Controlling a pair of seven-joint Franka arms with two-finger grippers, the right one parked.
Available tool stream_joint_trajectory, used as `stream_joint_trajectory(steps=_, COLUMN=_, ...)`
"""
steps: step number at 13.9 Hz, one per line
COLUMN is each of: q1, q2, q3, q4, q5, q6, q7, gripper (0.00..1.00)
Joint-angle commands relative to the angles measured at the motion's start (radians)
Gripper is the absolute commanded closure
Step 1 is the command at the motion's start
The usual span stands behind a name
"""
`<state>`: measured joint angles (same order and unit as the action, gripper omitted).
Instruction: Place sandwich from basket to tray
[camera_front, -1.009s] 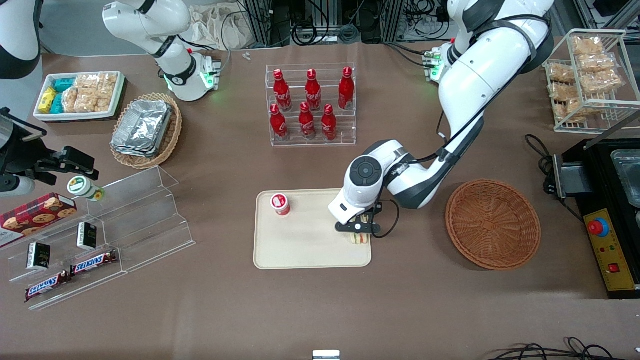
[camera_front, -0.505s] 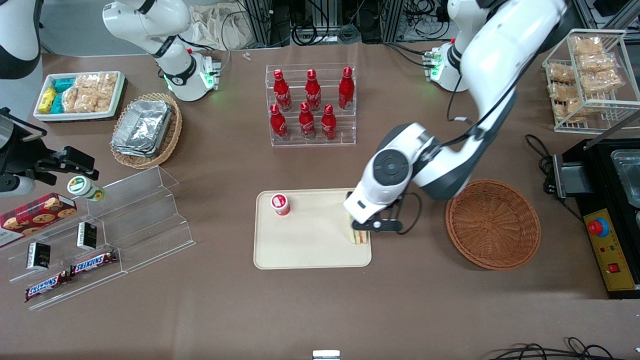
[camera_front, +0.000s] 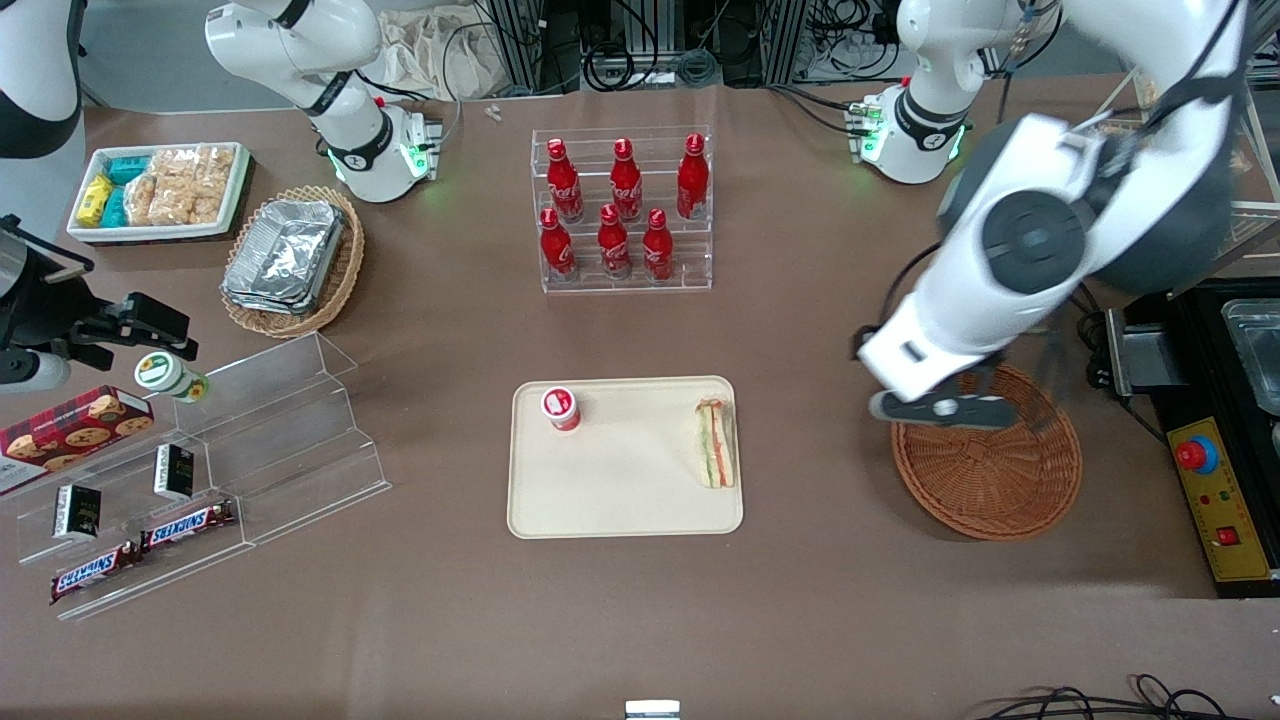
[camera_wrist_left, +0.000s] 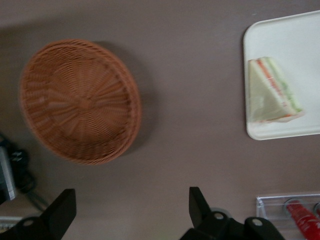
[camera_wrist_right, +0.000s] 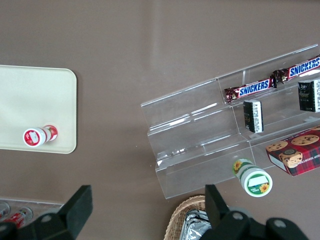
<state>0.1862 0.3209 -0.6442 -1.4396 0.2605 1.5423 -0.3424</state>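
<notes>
The sandwich (camera_front: 715, 443) lies on the cream tray (camera_front: 620, 505), at the tray's edge nearest the basket. It stands free, with nothing touching it. It also shows in the left wrist view (camera_wrist_left: 272, 92) on the tray (camera_wrist_left: 280, 40). The round reddish-brown basket (camera_front: 990, 480) is empty and sits beside the tray, toward the working arm's end of the table. It also shows in the left wrist view (camera_wrist_left: 80, 100). My left gripper (camera_front: 940, 408) is open and empty. It hangs high above the basket's rim nearest the tray, and its jaws stand wide apart in the left wrist view (camera_wrist_left: 130, 197).
A small red-capped cup (camera_front: 561, 408) stands on the tray, away from the sandwich. A clear rack of red bottles (camera_front: 622, 210) stands farther from the camera. A black control box with a red button (camera_front: 1215, 480) lies beside the basket. A clear stepped shelf (camera_front: 250, 440) lies toward the parked arm's end.
My left gripper let go of the sandwich on the tray, rose, and swung away from the tray to above the basket. The sandwich stays where it was set.
</notes>
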Motion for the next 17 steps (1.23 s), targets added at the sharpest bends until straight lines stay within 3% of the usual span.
stream_joint_trajectory(steps=1, q1=0.061, q2=-0.089, q3=0.001, q4=-0.030, q5=-0.012, q6=-0.051, q7=0.031, gripper=0.00)
stream_joint_trajectory(steps=5, q1=0.159, q2=-0.114, q3=-0.005, q4=-0.030, q5=-0.027, q6=-0.059, q7=0.029, gripper=0.00)
stream_joint_trajectory(steps=11, q1=0.179, q2=-0.126, q3=0.020, q4=-0.025, q5=-0.053, q6=-0.059, q7=0.029, gripper=0.00)
stream_joint_trajectory(steps=13, q1=0.077, q2=-0.149, q3=0.185, q4=-0.022, q5=-0.110, q6=-0.057, q7=0.069, gripper=0.00)
stream_joint_trajectory(steps=15, q1=-0.128, q2=-0.190, q3=0.483, q4=-0.027, q5=-0.193, q6=-0.050, q7=0.159, gripper=0.00)
stream_joint_trajectory(steps=16, q1=-0.204, q2=-0.195, q3=0.588, q4=-0.027, q5=-0.213, q6=-0.050, q7=0.181, gripper=0.00)
stream_joint_trajectory(steps=17, q1=-0.223, q2=-0.201, q3=0.624, q4=-0.028, q5=-0.224, q6=-0.050, q7=0.196, gripper=0.00)
